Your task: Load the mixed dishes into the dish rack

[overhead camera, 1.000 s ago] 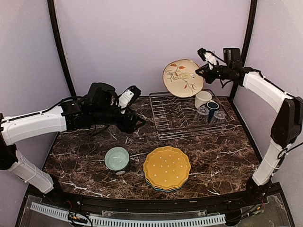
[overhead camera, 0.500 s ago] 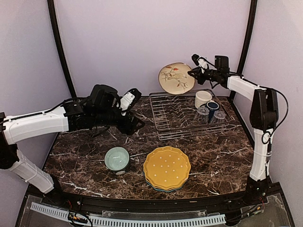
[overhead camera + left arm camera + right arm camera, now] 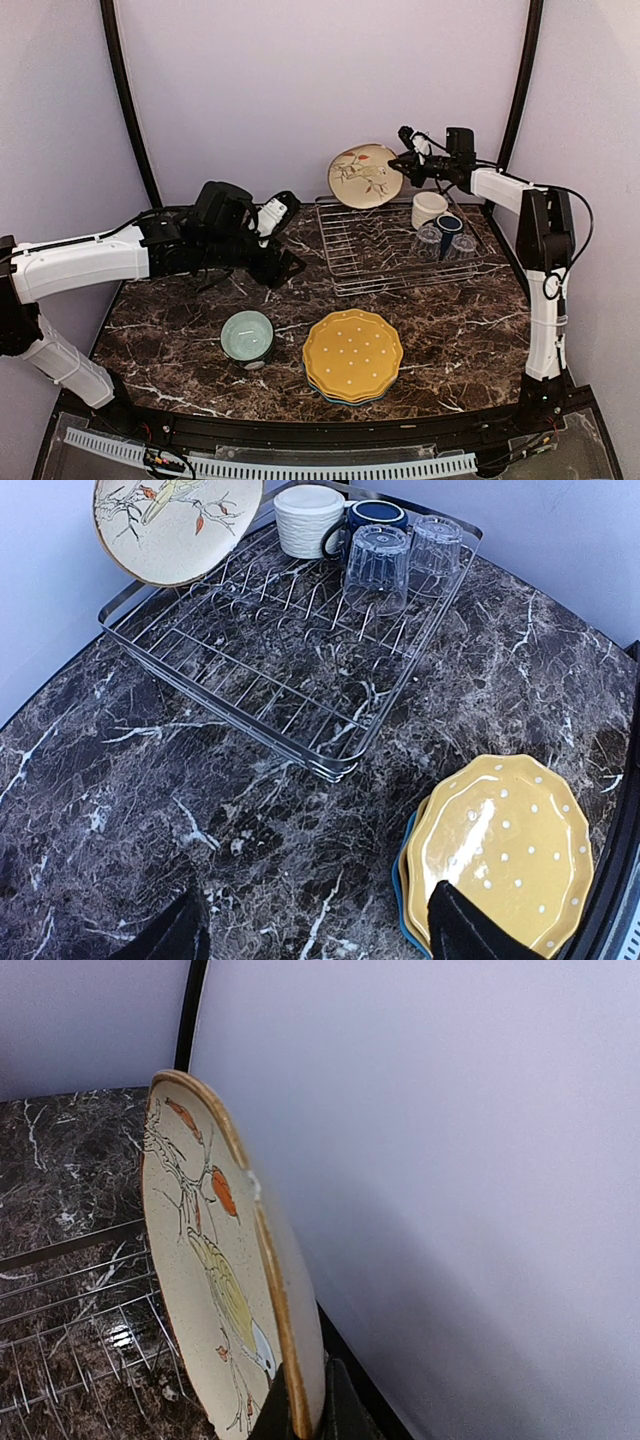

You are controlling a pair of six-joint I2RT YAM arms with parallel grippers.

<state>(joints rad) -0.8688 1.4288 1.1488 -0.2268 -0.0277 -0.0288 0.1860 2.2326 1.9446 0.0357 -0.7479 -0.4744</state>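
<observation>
Right tool (image 3: 402,160) clenched on the rim of the cream round bird plate (image 3: 364,176); I see it held on edge at the far-left corner of the silver wire dish rack (image 3: 372,252). Left tool (image 3: 283,266) released, hovering over the dark marble surface (image 3: 180,320) left of the rack.

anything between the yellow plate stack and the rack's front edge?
Nothing. Only bare marble tabletop lies between the yellow dotted plate and the dish rack. Both the top external and left wrist views show it.
</observation>
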